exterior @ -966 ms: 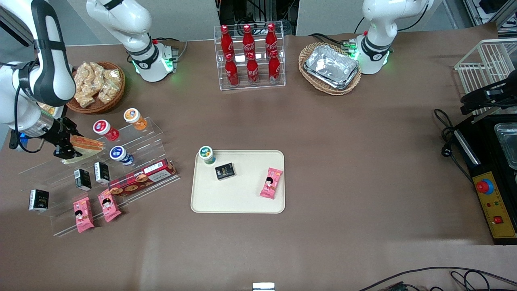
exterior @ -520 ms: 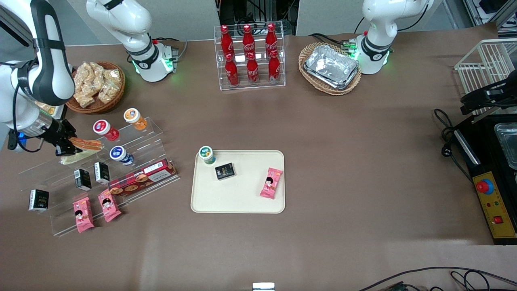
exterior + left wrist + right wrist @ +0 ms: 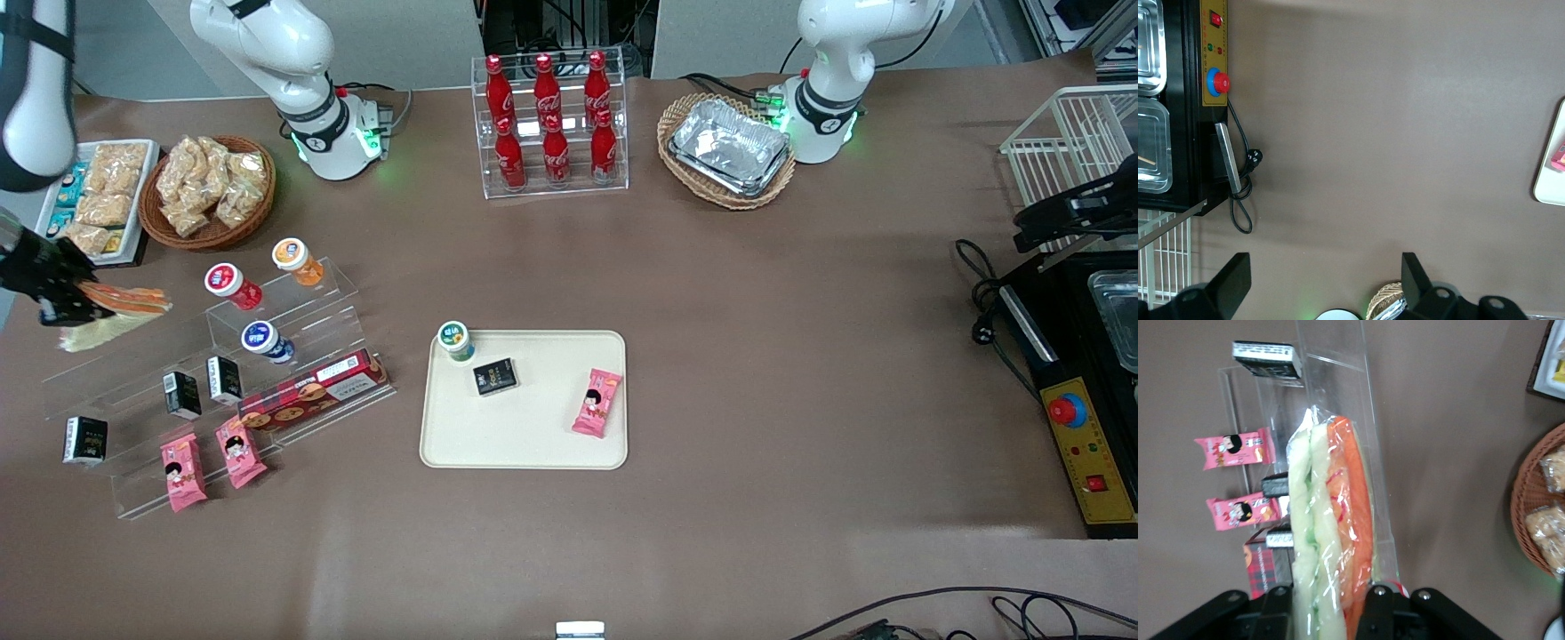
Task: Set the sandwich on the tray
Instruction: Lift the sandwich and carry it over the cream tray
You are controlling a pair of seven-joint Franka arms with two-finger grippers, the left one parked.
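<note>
My gripper [image 3: 64,307] hangs above the table at the working arm's end, raised over the clear acrylic shelf [image 3: 187,373], and is shut on the sandwich [image 3: 116,313]. The sandwich [image 3: 1331,527] is a clear-wrapped wedge with pale bread and an orange-red filling edge, pinched between both fingers [image 3: 1377,613]. The cream-beige tray [image 3: 533,444] lies flat at the table's middle, well away toward the parked arm. On it are a small round cup [image 3: 455,339], a black packet [image 3: 494,376] and a pink snack packet [image 3: 597,402].
The acrylic shelf holds round cups [image 3: 233,284], black cartons [image 3: 182,394], a plaid biscuit box [image 3: 311,391] and pink packets [image 3: 182,471]. A wicker basket of snacks [image 3: 212,188] and a white snack tray [image 3: 93,200] sit nearby. A cola bottle rack [image 3: 551,124] and foil trays [image 3: 731,147] stand farther from the front camera.
My gripper has lifted the sandwich off the shelf and carried it up and outward toward the working arm's end of the table. Nothing on the tray moved.
</note>
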